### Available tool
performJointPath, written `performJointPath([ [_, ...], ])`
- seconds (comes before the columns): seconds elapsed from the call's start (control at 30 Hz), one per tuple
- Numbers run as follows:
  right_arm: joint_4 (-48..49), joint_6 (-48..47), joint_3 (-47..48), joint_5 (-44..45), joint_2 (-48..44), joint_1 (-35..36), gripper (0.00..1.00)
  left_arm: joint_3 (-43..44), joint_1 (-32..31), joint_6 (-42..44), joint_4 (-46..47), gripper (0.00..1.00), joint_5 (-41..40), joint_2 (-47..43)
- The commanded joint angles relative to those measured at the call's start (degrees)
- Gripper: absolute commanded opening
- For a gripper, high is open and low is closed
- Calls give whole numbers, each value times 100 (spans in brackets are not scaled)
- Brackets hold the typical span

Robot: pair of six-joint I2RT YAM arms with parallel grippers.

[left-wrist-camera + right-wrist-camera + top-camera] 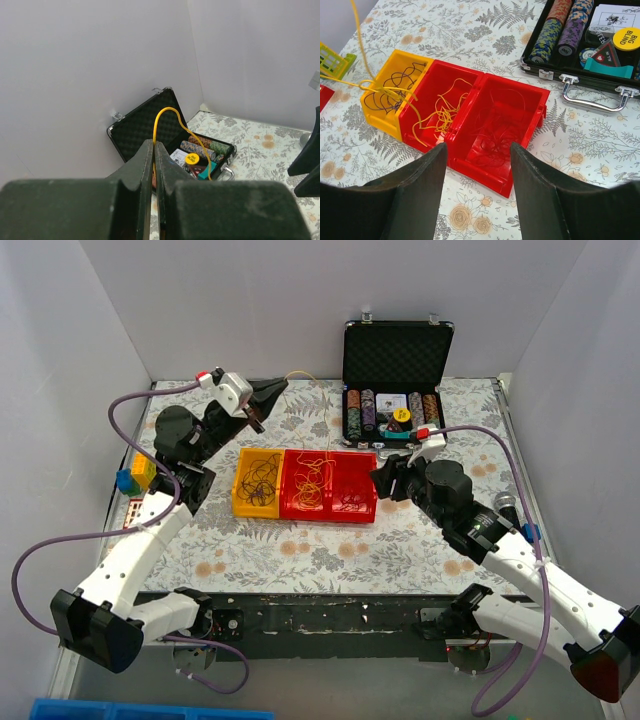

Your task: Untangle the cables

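Three joined bins sit mid-table. The yellow bin [240, 504] [384, 119] holds dark cables [262, 480] [395, 86]. The middle red bin [305, 513] holds yellow cables [312, 480] [442, 107]. The right red bin [353, 517] holds thin red cables [350, 498] [495, 137]. My left gripper [275, 390] [154, 145] is raised at the back left, shut on one yellow cable [300, 374] [165, 110] that trails down towards the bins [360, 45]. My right gripper [380, 478] [478, 147] is open and empty, just right of the right red bin.
An open black poker-chip case [397, 355] [142, 122] [595, 102] stands at the back right. A yellow-green toy block [135, 477] [332, 62] lies at the left edge. White walls enclose three sides.
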Motion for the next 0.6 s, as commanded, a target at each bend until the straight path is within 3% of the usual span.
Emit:
performJointPath([
  [0.0,291,73,-22,-57,-27,-25,60,414,-29,45,293,0,-173,35],
  [0.57,317,55,-75,-22,-36,-34,55,-6,-29,308,460,0,-314,220],
])
